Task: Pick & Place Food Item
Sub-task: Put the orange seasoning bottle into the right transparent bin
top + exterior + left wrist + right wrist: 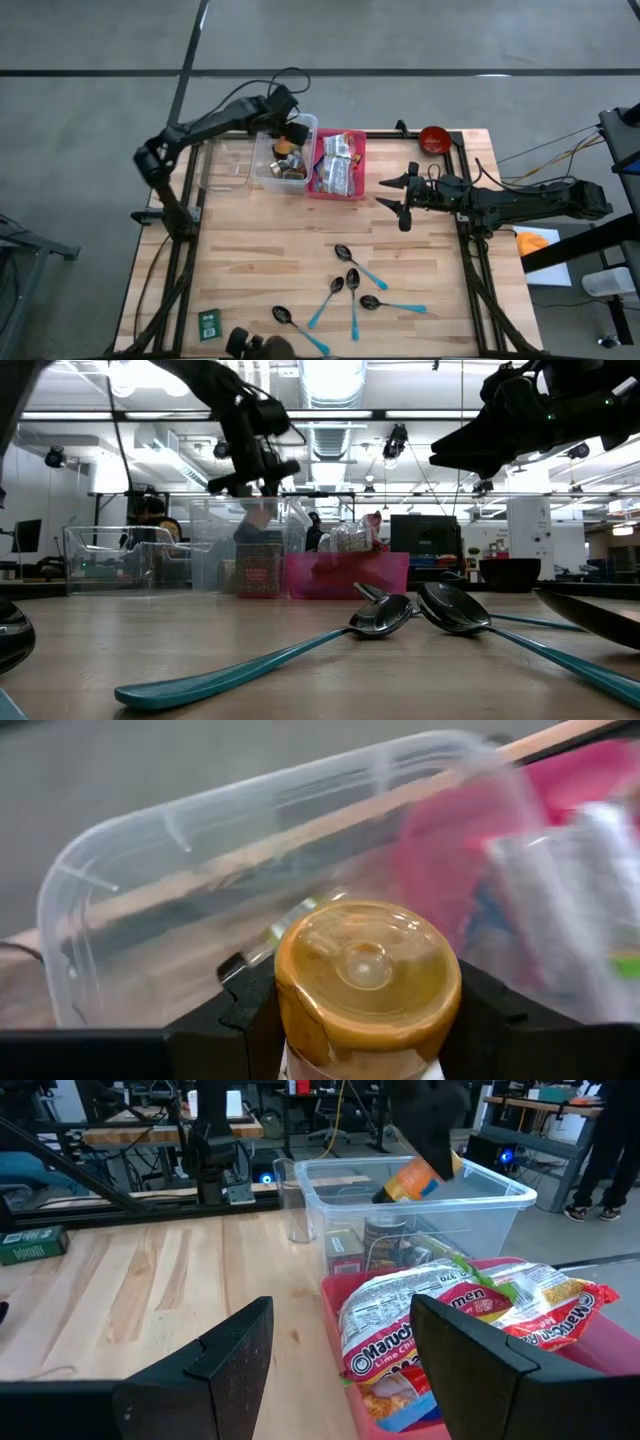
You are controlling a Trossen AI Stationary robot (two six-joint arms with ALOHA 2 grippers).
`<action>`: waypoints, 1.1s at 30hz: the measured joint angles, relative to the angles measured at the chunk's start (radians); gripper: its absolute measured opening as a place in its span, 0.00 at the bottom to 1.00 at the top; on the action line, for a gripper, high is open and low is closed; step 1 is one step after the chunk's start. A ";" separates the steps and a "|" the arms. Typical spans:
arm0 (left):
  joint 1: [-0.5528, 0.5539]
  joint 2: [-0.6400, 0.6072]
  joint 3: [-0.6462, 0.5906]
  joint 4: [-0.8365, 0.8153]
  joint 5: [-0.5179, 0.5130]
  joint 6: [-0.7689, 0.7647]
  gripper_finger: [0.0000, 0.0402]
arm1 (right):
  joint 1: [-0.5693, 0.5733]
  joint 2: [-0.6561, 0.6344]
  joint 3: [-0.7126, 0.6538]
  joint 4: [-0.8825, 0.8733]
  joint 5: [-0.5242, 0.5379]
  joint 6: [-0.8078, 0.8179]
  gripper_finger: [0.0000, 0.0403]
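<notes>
From above, the wooden table [280, 250] carried a clear bin [262, 172] beside a pink bin [358, 160], the left gripper [290, 133] over the clear one; its wrist view showed it clamping an orange-capped bottle [366, 982], while the right gripper [340, 1350] hovered empty, fingers apart

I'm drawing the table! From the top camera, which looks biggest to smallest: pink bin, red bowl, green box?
1. pink bin, clearly the biggest.
2. red bowl.
3. green box, only slightly smaller than the bowl, so those two are close.
</notes>
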 joint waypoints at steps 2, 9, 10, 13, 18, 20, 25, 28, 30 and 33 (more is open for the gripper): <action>0.009 0.053 0.051 -0.036 -0.001 -0.010 0.47 | 0.000 0.000 0.000 0.000 0.000 0.002 0.58; 0.022 0.161 0.126 -0.115 0.001 -0.033 0.47 | 0.000 0.000 0.000 0.000 0.000 0.000 0.58; 0.023 0.165 0.126 -0.117 0.001 -0.038 0.47 | 0.000 0.000 0.000 0.000 0.000 0.000 0.58; 0.026 0.177 0.121 -0.129 -0.008 -0.039 0.47 | 0.000 0.000 0.000 0.000 0.000 0.000 0.58; 0.030 0.184 0.117 -0.157 -0.011 -0.053 0.47 | 0.000 0.000 0.000 0.000 0.000 0.000 0.58; 0.034 0.184 0.117 -0.161 -0.011 -0.063 0.47 | 0.000 0.000 0.000 0.000 0.000 0.001 0.58; 0.041 0.184 0.116 -0.161 -0.004 -0.066 0.47 | 0.000 0.000 0.000 0.000 0.000 0.001 0.58; 0.041 0.184 0.116 -0.161 0.001 -0.065 0.47 | 0.000 0.000 0.000 0.000 0.000 0.000 0.58; 0.041 0.184 0.116 -0.161 0.006 -0.065 0.47 | 0.000 0.000 0.000 0.000 0.000 0.002 0.58; 0.041 0.184 0.116 -0.160 0.008 -0.064 0.47 | 0.000 0.000 0.000 0.000 0.000 0.000 0.58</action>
